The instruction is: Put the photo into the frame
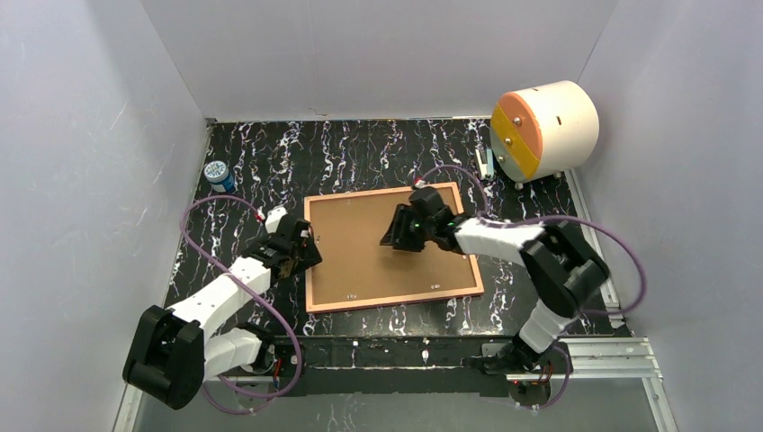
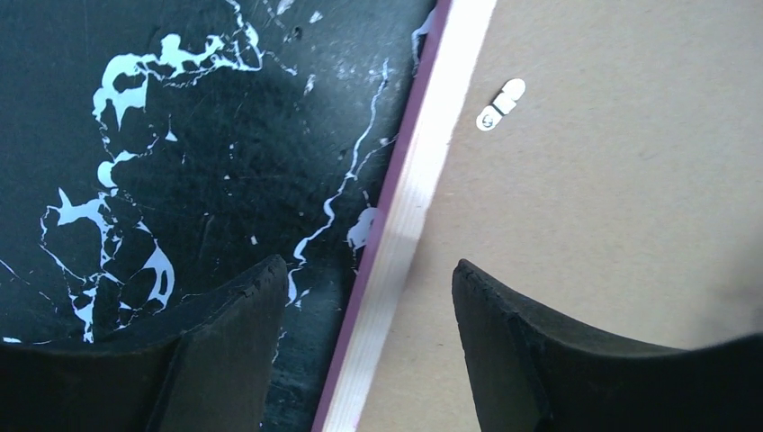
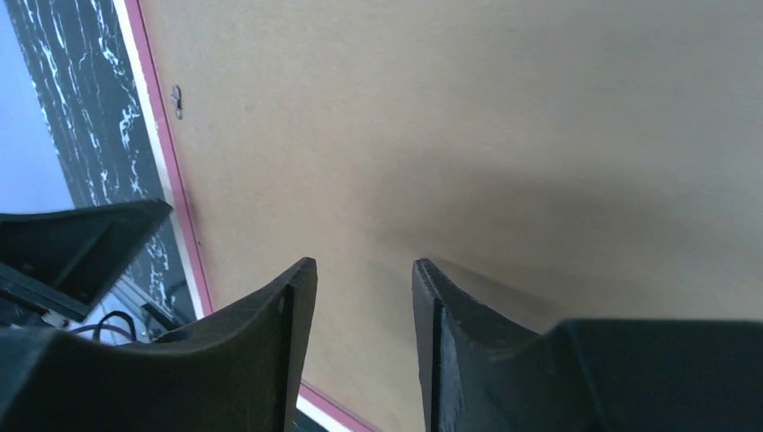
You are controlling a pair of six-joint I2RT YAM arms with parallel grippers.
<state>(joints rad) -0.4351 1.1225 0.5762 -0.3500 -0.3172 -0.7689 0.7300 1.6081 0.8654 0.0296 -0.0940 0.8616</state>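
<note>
The frame (image 1: pixel 309 261) lies flat in the middle of the black marbled table, its light wood back up and a pink rim showing. A brown backing board (image 1: pixel 360 256) fills it. The photo is hidden. My left gripper (image 1: pixel 310 247) is open at the frame's left side, one finger over the table and the other over the board, with the frame's edge (image 2: pixel 396 243) between them. My right gripper (image 1: pixel 393 236) hovers over the board's middle (image 3: pixel 495 117), open by a narrow gap with nothing in it. A small metal clip (image 2: pixel 499 103) sits by the rim.
A white cylinder with an orange and yellow face (image 1: pixel 544 129) stands at the back right, with a small white object (image 1: pixel 487 162) beside it. A blue and white tub (image 1: pixel 219 175) sits at the back left. Pale walls close in three sides.
</note>
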